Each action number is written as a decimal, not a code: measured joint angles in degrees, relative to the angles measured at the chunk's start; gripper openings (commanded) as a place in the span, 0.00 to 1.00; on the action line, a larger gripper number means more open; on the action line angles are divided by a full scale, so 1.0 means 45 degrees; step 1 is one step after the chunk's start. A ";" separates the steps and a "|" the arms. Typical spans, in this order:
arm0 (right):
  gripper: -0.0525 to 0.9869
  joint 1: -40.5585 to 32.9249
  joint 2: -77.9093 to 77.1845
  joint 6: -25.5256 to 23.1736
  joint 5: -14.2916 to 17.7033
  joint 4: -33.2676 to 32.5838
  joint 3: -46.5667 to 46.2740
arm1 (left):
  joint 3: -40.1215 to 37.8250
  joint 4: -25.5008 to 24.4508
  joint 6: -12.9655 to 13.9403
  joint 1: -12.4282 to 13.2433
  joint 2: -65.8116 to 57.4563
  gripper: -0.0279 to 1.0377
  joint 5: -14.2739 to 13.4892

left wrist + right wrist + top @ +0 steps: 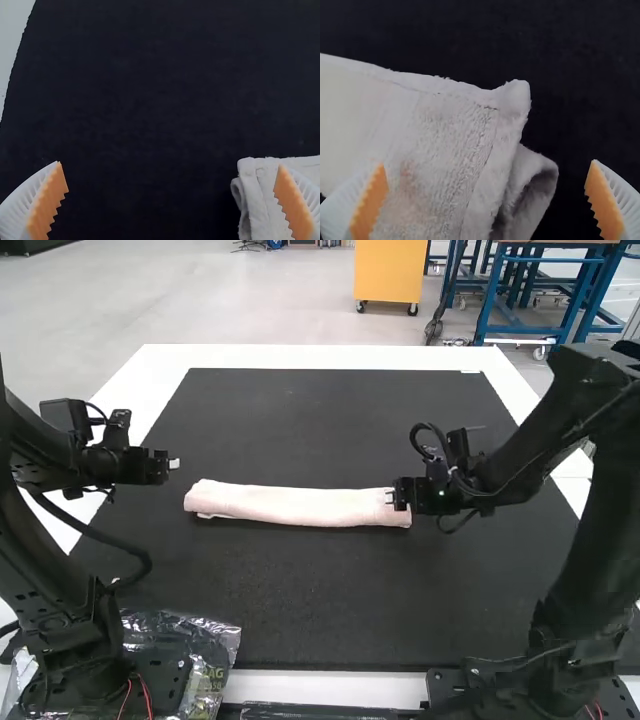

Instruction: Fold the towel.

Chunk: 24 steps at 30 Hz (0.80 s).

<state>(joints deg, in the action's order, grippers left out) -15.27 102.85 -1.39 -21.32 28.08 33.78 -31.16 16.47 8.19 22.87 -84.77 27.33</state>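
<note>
Plastic bag [222, 638]: by left arm [62, 605]
Towel [290, 506]: narrow folded strip
Left gripper [174, 464]: fingers apart
Right gripper [392, 498]: fingers apart, at towel's end

White table [300, 356] is being largely covered by black mat [320, 620] | narrow folded towel [290, 505] is being borne on mat, between fingers of left gripper [173, 464] and right gripper [394, 497], one end just beside the right's | clear plastic bag [222, 640] is being supported nearer the camera than the left's fingers

A black mat [340, 425] and crinkled plastic [218, 638] lie on a white table [320, 356].
</note>
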 measured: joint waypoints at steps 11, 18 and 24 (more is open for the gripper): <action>0.03 0.0010 0.0913 0.0529 -0.0044 0.0199 0.0534 | 0.0000 -0.0029 -0.0117 0.0000 -0.0005 0.94 0.0131; 0.03 0.1229 -0.1146 0.0767 -0.0369 -0.1656 0.0296 | 0.0000 -0.0015 -0.0126 0.0000 -0.0005 0.94 0.0185; 0.03 0.1413 -0.2744 0.0826 -0.0427 -0.2715 0.0437 | 0.0000 0.0010 -0.0126 0.0000 -0.0005 0.94 0.0180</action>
<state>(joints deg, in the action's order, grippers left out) -8.91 90.50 2.33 -23.24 15.86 35.75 -31.16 16.51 7.62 22.87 -84.79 28.14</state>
